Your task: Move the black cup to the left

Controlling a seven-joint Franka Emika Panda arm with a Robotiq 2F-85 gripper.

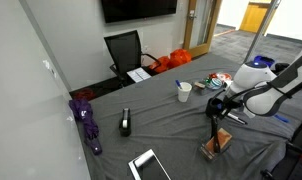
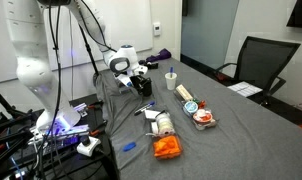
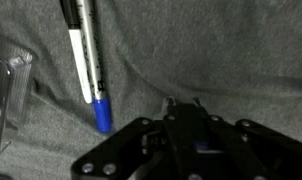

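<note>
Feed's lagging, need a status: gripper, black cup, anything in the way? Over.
Gripper low, nearly shut. Black cup is the dark shape at the gripper; held or not unreadable. Blue-capped marker lies close ahead, white cup nearby.

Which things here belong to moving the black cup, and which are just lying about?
Job: gripper; black cup.
Lying about: white cup; marker; tablet; slim black upright object; purple item; chair.
</note>
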